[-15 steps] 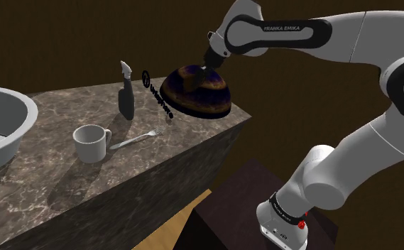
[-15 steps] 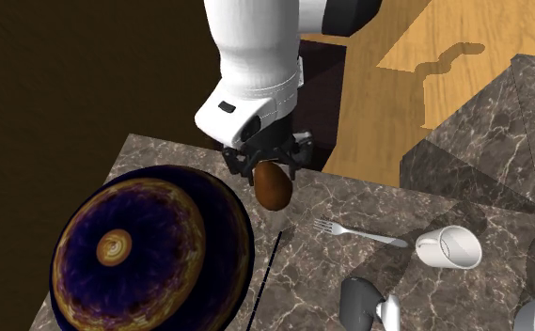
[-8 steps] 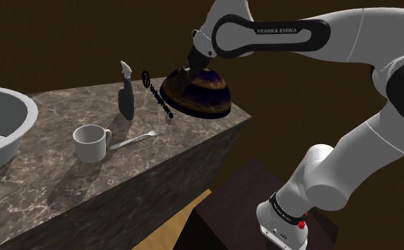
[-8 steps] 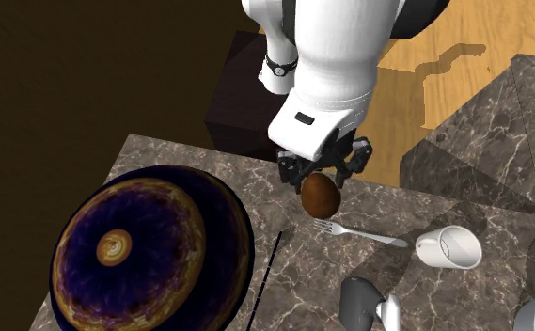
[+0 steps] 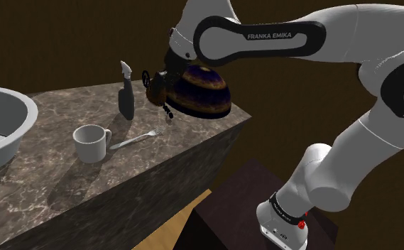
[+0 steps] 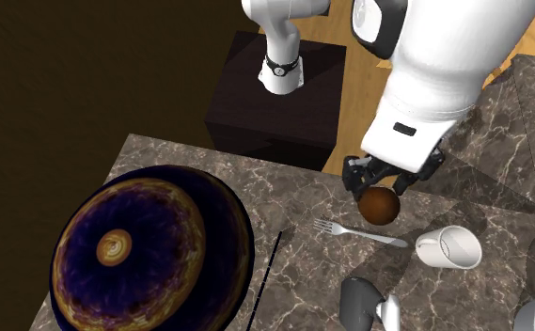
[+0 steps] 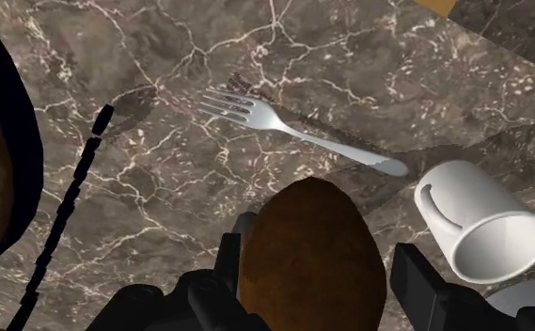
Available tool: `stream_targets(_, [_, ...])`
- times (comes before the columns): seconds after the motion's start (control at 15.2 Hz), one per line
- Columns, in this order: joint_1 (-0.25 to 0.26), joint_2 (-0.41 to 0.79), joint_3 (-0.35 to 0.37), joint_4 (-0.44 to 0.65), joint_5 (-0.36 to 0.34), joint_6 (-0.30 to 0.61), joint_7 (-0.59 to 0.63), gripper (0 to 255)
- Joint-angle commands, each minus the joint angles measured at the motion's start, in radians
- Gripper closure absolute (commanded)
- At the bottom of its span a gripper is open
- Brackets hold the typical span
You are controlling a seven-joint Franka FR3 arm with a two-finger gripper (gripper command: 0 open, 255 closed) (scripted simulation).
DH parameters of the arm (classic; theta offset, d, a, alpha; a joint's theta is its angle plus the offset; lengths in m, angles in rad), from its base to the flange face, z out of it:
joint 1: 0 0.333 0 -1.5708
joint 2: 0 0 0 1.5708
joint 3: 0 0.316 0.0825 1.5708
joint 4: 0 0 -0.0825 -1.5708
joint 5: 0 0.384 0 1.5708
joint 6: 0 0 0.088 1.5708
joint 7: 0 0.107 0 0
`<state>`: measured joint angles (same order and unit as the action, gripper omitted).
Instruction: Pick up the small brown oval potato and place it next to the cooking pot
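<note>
Gripper (image 7: 317, 273) with its two black fingers (image 7: 414, 275) clasped on either side of a brown oval potato (image 7: 307, 259). The potato is gripped across its width. Its long axis runs along the fingers, and its free end points down at the marble counter (image 7: 162, 56). In the second exterior view the potato (image 6: 381, 205) hangs from the gripper (image 6: 385, 183) and appears clear of the counter.

Directly beneath the potato lies a fork (image 7: 303, 132). A white mug (image 7: 481, 230) stands upright just beyond the fork's handle end. On the tine side of the fork a thin black beaded strip (image 7: 68, 207) crosses the counter. Beyond the strip stands a dark dome patterned in purple and gold.

The pot lies past the mug, on the other side from the strip. In the second exterior view this is towards the lower right. Bare counter shows between strip and fork, but the likely set-down ground is next to the pot. The coming move probably calls for travel towards the pot and then a descent with the potato's long axis upright, so the potato may topple or roll on release.

In the shoulder view a spray bottle (image 5: 126, 92) stands beside the dome (image 5: 204, 92). The pale pot (image 5: 1, 128) occupies the far left of that view.
</note>
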<state>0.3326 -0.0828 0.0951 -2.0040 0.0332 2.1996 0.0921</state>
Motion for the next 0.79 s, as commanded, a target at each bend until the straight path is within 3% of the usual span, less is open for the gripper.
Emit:
stream_targets(0.0, [0.019, 0.045, 0.027, 0.053, -0.019, -0.006, 0.058, 255])
stream_targets(0.73, [0.152, 0.29, 0.125, 0.363, -0.149, -0.083, 0.33, 255])
